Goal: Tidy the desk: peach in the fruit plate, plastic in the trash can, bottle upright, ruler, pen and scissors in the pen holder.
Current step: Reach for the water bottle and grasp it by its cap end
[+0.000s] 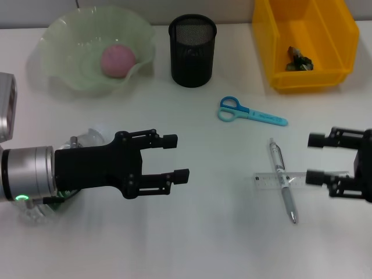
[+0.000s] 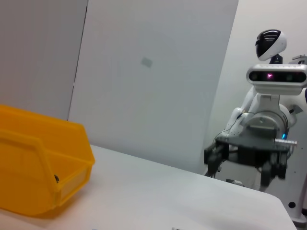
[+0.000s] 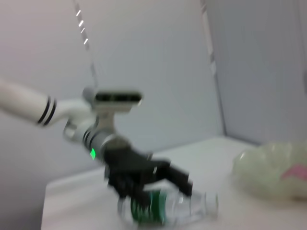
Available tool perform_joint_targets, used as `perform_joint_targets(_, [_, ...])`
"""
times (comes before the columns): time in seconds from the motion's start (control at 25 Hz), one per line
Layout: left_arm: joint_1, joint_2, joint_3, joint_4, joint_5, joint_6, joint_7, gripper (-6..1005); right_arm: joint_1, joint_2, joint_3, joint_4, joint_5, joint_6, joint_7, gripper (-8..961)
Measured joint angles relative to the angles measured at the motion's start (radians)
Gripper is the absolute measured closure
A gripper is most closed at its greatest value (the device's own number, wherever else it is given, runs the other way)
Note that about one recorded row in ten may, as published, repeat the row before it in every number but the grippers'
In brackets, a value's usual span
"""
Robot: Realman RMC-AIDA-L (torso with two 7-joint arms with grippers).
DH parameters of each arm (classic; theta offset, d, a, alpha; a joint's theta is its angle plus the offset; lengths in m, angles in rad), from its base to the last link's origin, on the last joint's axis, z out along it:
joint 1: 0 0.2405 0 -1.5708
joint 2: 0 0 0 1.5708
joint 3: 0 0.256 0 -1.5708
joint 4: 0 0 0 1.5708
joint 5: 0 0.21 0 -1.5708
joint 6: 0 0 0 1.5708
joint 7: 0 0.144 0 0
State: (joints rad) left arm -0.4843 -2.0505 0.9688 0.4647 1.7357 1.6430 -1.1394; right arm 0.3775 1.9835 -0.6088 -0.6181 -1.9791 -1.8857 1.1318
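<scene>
The smooth white desk [image 1: 197, 244] filled the frame below pale wall panels. The left gripper [image 1: 177, 158], lower left, hovered spread over the lying clear bottle [image 3: 182, 207]. The right gripper [image 1: 317, 158], right edge, was spread beside the transparent ruler [image 1: 268, 180]. The peach [image 1: 118, 60] sat in the scalloped fruit plate [image 1: 64, 70], upper left.

No readable text; ruler [image 1: 279, 179] markings too small

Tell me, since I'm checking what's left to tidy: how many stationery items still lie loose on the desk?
3: the scissors in front of the trash can, and the pen lying across the ruler near the right gripper. None seem hidden.
</scene>
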Motion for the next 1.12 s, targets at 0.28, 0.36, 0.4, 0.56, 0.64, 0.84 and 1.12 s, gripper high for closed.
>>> perform_joint_targets(0.28, [-0.002,0.001,0.002,0.0,0.002,-0.006,-0.002,256,0.012,0.029,-0.003,0.004,-0.106,0.071,-0.072,252])
perform_joint_targets(0.36, [-0.001,0.0,0.001,0.0,0.002,-0.006,-0.002,256,0.01,0.03,-0.003,0.004,-0.106,0.072,-0.078,252])
perform_joint_targets(0.4, [-0.001,-0.001,0.001,0.0,0.002,-0.006,-0.002,256,0.009,0.031,-0.003,0.005,-0.106,0.071,-0.083,252])
perform_joint_targets(0.56, [-0.001,-0.002,0.0,0.0,0.002,-0.005,-0.002,256,0.01,0.032,-0.003,0.006,-0.107,0.064,-0.084,252])
perform_joint_targets(0.64, [-0.001,-0.003,0.001,0.0,0.002,-0.006,-0.002,256,0.009,0.032,-0.003,0.006,-0.108,0.063,-0.084,252])
perform_joint_targets(0.84, [-0.002,-0.004,-0.002,0.0,0.002,-0.016,-0.006,256,0.008,0.032,-0.003,0.006,-0.109,0.065,-0.084,252])
perform_joint_targets(1.12, [-0.026,-0.01,-0.029,0.055,-0.007,-0.048,-0.157,256,0.006,0.032,-0.002,0.004,-0.11,0.068,-0.083,252])
